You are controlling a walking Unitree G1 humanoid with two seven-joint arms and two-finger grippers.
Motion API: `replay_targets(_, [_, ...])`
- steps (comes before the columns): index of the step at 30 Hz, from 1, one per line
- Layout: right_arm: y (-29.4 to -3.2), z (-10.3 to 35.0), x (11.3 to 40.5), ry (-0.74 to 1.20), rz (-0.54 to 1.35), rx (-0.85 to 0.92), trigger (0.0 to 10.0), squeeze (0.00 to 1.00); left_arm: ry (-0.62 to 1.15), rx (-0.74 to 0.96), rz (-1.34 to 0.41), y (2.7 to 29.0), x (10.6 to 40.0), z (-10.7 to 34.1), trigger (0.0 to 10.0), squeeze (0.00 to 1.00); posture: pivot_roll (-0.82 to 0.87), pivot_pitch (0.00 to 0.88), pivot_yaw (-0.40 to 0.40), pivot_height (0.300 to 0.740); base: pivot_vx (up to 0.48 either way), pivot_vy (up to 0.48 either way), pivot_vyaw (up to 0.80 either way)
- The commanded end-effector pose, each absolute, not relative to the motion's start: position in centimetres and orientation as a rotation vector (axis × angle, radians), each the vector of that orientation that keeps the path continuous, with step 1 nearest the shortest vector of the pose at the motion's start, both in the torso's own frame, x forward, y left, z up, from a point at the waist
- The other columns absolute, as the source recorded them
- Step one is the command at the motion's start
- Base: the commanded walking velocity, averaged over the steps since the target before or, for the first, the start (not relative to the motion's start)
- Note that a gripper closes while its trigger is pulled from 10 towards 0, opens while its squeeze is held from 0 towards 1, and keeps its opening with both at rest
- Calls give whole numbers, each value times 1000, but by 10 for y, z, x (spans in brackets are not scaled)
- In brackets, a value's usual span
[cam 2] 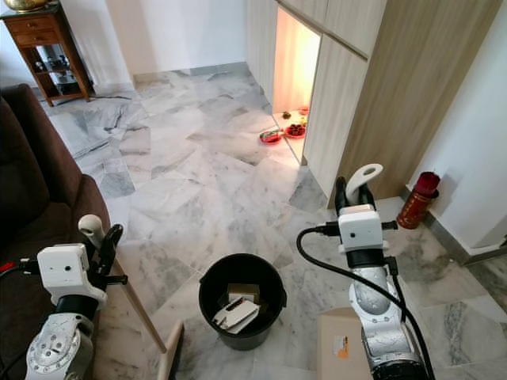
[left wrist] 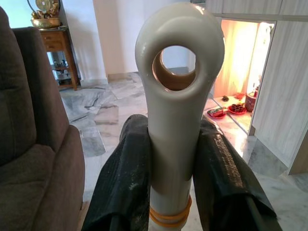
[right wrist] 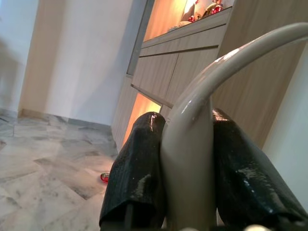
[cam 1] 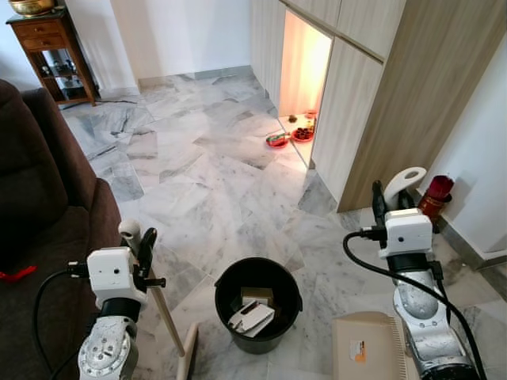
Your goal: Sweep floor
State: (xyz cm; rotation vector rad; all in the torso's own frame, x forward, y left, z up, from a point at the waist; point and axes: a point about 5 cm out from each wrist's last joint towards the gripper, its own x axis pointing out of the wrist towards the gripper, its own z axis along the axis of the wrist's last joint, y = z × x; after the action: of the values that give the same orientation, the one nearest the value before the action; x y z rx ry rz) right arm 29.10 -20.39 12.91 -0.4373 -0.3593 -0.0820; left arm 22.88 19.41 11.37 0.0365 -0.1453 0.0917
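The left hand (cam 1: pixel 139 241) holds the stiff, light broom handle (left wrist: pixel 175 120) near its top; the right hand (cam 1: pixel 392 198) clamps the dustpan handle (right wrist: pixel 192 139).

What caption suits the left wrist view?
Left gripper clamps the cream broom handle, brown sofa beside it.

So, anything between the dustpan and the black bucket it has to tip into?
Nothing visible. The right end effector is shut on the dustpan handle, and bare marble lies between the pan and the black bucket beside it. The left end effector grips the broom.
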Motion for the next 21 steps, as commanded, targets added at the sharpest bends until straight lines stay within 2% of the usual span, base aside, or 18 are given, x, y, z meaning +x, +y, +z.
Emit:
replay_targets(1, [-203,133,293,-380,-74,-431,10000,0,-190,52,75,193,228,121,10000,0,19,0,31,740,0,0,0])
replay_targets(21, [-202,124,293,-346,-71,-386,10000,0,-201,58,60,194,232,123,10000,0,33,0,32,740,0,0,0])
